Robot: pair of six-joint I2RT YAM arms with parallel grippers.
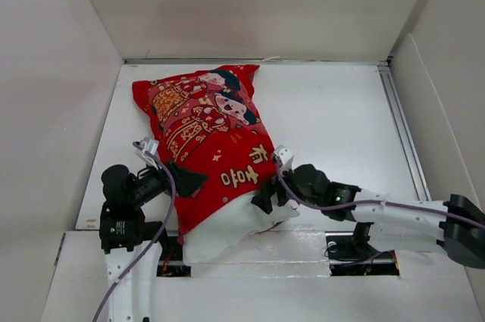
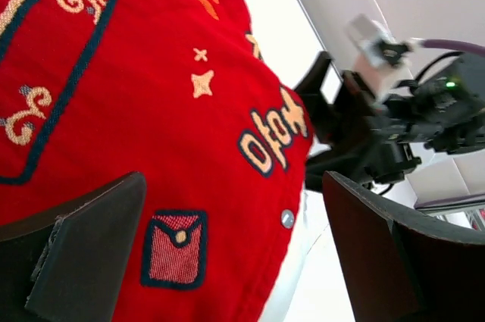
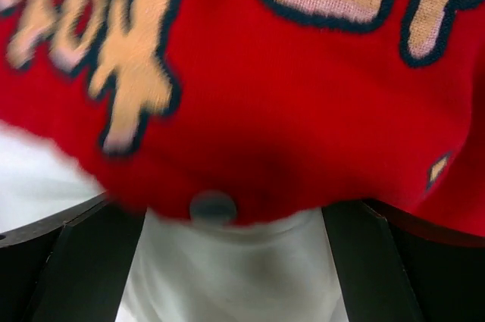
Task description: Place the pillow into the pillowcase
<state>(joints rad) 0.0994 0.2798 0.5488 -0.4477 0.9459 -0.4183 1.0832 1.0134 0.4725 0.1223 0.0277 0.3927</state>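
The red pillowcase (image 1: 203, 136), printed side up, lies diagonally on the table with the white pillow (image 1: 227, 231) mostly inside it. The pillow's near end sticks out of the case's open edge. My left gripper (image 1: 188, 182) is at the case's left near edge. In the left wrist view it (image 2: 235, 261) is open, its jaws wide apart around the case's hem (image 2: 189, 148) and a snap button (image 2: 287, 218). My right gripper (image 1: 267, 197) is at the right near edge. It (image 3: 235, 269) is open, straddling the pillow (image 3: 227, 276) just below the red hem (image 3: 250, 155).
White walls (image 1: 53, 110) box in the table on the left, back and right. A metal rail (image 1: 400, 121) runs along the right side. The near table edge has slots by the arm bases (image 1: 356, 250). The right arm (image 2: 394, 125) shows in the left wrist view.
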